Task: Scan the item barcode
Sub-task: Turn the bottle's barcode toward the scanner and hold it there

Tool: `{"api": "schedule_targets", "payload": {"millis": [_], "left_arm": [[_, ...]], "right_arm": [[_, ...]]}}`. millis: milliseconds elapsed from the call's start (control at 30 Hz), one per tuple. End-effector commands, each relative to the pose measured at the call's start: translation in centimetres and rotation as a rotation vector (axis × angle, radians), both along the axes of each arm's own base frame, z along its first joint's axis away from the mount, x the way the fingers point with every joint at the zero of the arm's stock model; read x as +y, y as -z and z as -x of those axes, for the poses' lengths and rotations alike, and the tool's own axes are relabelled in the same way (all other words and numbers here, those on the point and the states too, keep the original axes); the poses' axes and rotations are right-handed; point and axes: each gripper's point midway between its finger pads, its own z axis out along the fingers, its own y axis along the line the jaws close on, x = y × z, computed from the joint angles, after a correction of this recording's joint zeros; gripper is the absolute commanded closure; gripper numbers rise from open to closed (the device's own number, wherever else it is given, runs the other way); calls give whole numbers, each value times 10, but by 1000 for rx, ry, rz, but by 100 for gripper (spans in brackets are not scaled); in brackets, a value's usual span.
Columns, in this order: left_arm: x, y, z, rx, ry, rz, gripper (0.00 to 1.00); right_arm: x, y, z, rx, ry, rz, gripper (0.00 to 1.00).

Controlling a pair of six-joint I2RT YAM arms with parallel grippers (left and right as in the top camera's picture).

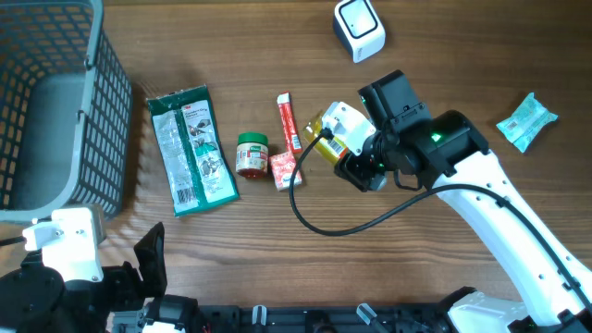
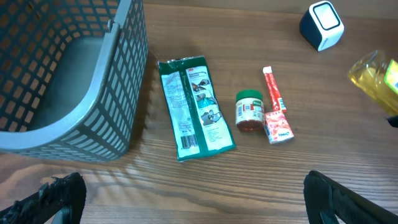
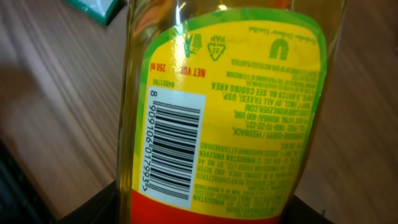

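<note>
A yellow oil bottle [image 1: 326, 135] with a yellow, green and red label hangs above the table's middle, with my right gripper [image 1: 359, 159] shut on it. The right wrist view is filled by the bottle [image 3: 249, 93]; its barcode [image 3: 176, 146] faces the camera, and my right gripper [image 3: 205, 214] clasps its lower part with a dark finger on each side. The white and dark scanner [image 1: 359, 28] stands at the back, up and to the right of the bottle. My left gripper [image 2: 199, 208] hovers open and empty over bare wood near the front left. From there the bottle [image 2: 372, 76] and scanner [image 2: 321, 25] show at far right.
A grey mesh basket [image 1: 111, 102] takes up the back left corner. A green packet [image 1: 191, 148], a green-lidded jar [image 1: 252, 154], a red stick sachet [image 1: 289, 120] and a small red packet [image 1: 285, 170] lie in a row left of the bottle. A teal packet [image 1: 527, 120] lies far right.
</note>
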Motion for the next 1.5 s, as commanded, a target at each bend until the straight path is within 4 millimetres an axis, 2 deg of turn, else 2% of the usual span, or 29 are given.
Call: {"api": "schedule_targets", "payload": {"millis": [0,67,100,200,300,333,433,567,600,667,733,833,1033,1167,1367,1467], "left_arm": [[-1,0,0,-2,11,-4,0],[-1,0,0,-2,11,-4,0],[-1,0,0,-2,11,-4,0],[-1,0,0,-2,11,-4,0],[-1,0,0,-2,11,-4,0],[-1,0,0,-2,11,-4,0],[-1,0,0,-2,11,-4,0],[-1,0,0,-2,11,-4,0],[-1,0,0,-2,11,-4,0],[-1,0,0,-2,11,-4,0],[-1,0,0,-2,11,-4,0],[-1,0,0,-2,11,-4,0],[-1,0,0,-2,11,-4,0],[-1,0,0,-2,11,-4,0],[-1,0,0,-2,11,-4,0],[-1,0,0,-2,11,-4,0]], "right_arm": [[-38,-13,-52,-198,382,112,96],[-72,-32,-79,-362,638,177,96],[-81,-43,-88,-437,701,196,96],[-98,-65,-114,-617,812,255,96],[-112,-80,-142,-799,847,439,96],[-114,-83,-150,-841,840,503,96],[-115,-98,-187,-1000,784,887,96],[-101,-107,-218,-1114,722,1076,96],[-97,-103,-223,-1149,687,1126,96],[-91,-81,-233,-1148,581,1242,96],[-91,-36,-246,-1059,480,1326,96],[-94,-4,-253,-963,334,1450,96],[-98,-1,-264,-960,233,1507,96],[-93,16,-273,-929,105,1522,96],[-74,27,-291,-1029,-19,1419,96],[-81,38,-296,-992,-73,1426,96]]}}
